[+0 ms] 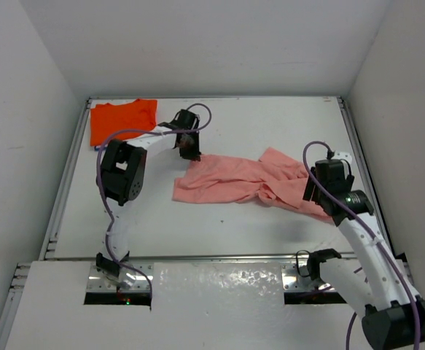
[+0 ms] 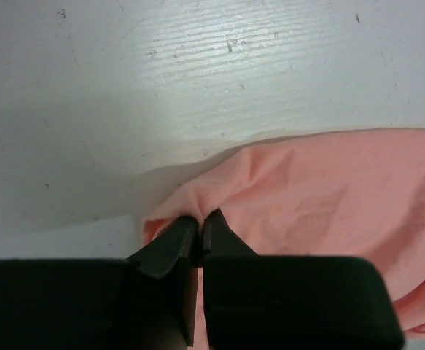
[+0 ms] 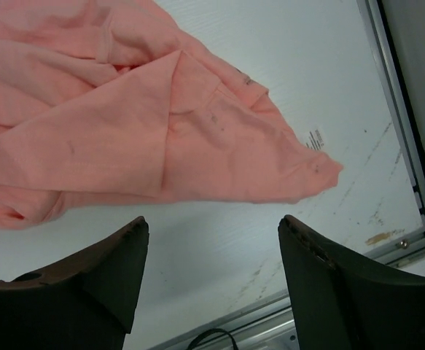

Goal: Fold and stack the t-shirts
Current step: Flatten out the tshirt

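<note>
A salmon-pink t-shirt (image 1: pixel 241 181) lies crumpled across the middle of the white table. My left gripper (image 1: pixel 190 152) is shut on its far left corner; the left wrist view shows the cloth (image 2: pixel 321 197) pinched between the closed fingertips. My right gripper (image 1: pixel 316 195) hovers open over the shirt's right end; in the right wrist view the shirt's edge (image 3: pixel 197 138) lies just beyond the spread fingers, which hold nothing. A bright orange t-shirt (image 1: pixel 122 119) lies folded flat in the far left corner. A thin blue edge (image 1: pixel 95 147) shows at its near side.
A raised metal rim (image 1: pixel 365 168) borders the table on the right and another (image 1: pixel 65 175) on the left; the rim also shows in the right wrist view (image 3: pixel 405 124). White walls enclose the far side. Purple cables loop off both arms.
</note>
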Available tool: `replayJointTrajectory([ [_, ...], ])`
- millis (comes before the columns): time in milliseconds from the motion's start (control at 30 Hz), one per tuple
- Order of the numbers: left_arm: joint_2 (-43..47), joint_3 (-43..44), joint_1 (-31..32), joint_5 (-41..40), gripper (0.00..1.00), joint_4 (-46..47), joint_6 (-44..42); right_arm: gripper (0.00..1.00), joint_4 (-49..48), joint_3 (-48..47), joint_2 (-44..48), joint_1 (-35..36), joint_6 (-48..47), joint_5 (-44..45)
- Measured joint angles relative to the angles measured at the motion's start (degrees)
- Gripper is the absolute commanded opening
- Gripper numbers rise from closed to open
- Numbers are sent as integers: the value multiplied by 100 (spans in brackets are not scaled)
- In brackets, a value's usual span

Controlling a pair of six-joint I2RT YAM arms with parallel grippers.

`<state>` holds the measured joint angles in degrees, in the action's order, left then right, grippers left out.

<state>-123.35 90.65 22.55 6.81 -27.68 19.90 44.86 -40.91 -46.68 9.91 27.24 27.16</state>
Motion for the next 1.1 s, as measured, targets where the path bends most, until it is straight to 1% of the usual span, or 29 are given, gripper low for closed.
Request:
replayJointTrajectory([
  [100, 90, -33, 0, -2, 0, -70, 11, 70, -236, -192, -538, -4, -127, -7],
  [167, 385, -133, 0, -66, 0, -201, 52, 69, -538, -313, -1060, -9, -269, -92],
  [200, 614, -243, 0, -114, 0, -216, 85, 68, -656, -363, -1305, -13, -323, -179],
  [233, 883, -358, 0, -186, 0, -236, 118, 65, -761, -426, -1565, -22, -363, -249],
  [333, 2035, -737, -2, -459, 0, -249, 245, 61, -1008, -575, -2205, -42, -317, -490],
  [433, 2889, -870, -9, -597, 0, -170, 313, 57, -1191, -463, -2354, -42, -125, -730],
  [500, 3156, -872, -9, -662, 0, -129, 321, 53, -1272, -291, -2295, -42, -4, -824],
  [600, 3139, -981, -13, -802, 0, -90, 313, 49, -1432, 149, -2205, -46, 160, -949],
  [767, 2710, -1207, -39, -898, 0, -289, 289, 49, -1674, 866, -2164, -46, 352, -1305],
  [967, 2555, -1200, -48, -868, 0, -343, 260, 48, -2203, 1244, -2138, -46, 525, -1755],
  [1100, 2538, -1147, -48, -855, 0, -352, 225, 47, -2435, 1314, -2105, -46, 638, -1921],
])
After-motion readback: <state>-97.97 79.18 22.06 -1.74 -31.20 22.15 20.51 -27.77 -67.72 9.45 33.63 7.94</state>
